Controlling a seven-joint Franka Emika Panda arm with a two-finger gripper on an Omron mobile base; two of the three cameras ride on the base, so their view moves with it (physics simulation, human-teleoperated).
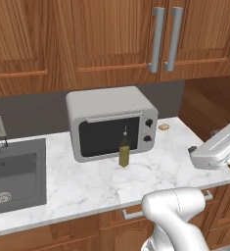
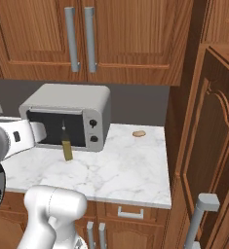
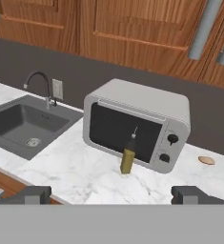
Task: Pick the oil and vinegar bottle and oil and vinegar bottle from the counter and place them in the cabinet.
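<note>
The slim green bottle stands just in front of the microwave, which blocks any reach from behind. Bare marble counter lies open before it and on both sides.

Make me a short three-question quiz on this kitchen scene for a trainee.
1. True or false: the olive-green bottle lies on its side.
2. What stands right behind it? A) sink B) microwave C) faucet
3. Fill in: the gripper is ____, holding nothing.

Key: 1 false, it stands upright on the marble counter. 2 B. 3 open.
</note>
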